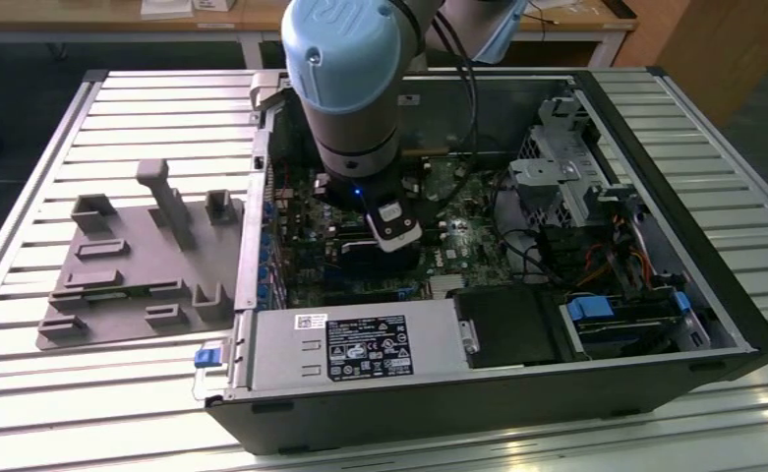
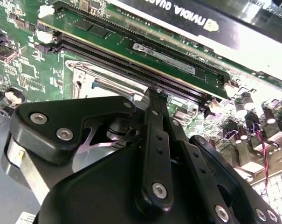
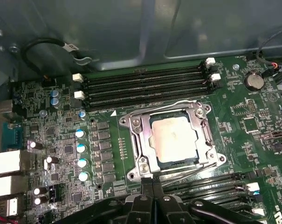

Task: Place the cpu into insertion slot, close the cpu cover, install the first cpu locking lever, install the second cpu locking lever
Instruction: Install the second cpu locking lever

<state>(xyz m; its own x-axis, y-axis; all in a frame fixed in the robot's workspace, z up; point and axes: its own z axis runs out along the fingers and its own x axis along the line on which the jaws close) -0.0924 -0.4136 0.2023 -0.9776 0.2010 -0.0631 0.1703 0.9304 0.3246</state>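
Note:
In the first wrist view the cpu (image 3: 173,139), pale silver and square, lies in the insertion slot (image 3: 131,154) on the green board. The cpu cover (image 3: 203,135), a silver frame, lies flat over the chip's edges. A thin wire lever (image 3: 175,102) runs along one side of the socket and another (image 3: 196,169) along the opposite side. My gripper (image 3: 152,184) is shut, fingertips together, just at the socket's edge by that second lever. In the second wrist view the gripper (image 2: 152,95) points at the socket frame (image 2: 85,74). In the exterior view the gripper (image 1: 397,234) hangs low inside the open computer case.
Long black memory slots (image 3: 145,84) flank the socket. A black graphics card (image 2: 187,18) sits close by. The case holds a power supply (image 1: 357,349), a drive cage (image 1: 561,167) and cables. A grey fixture plate (image 1: 135,265) lies on the slatted table at the exterior view's left.

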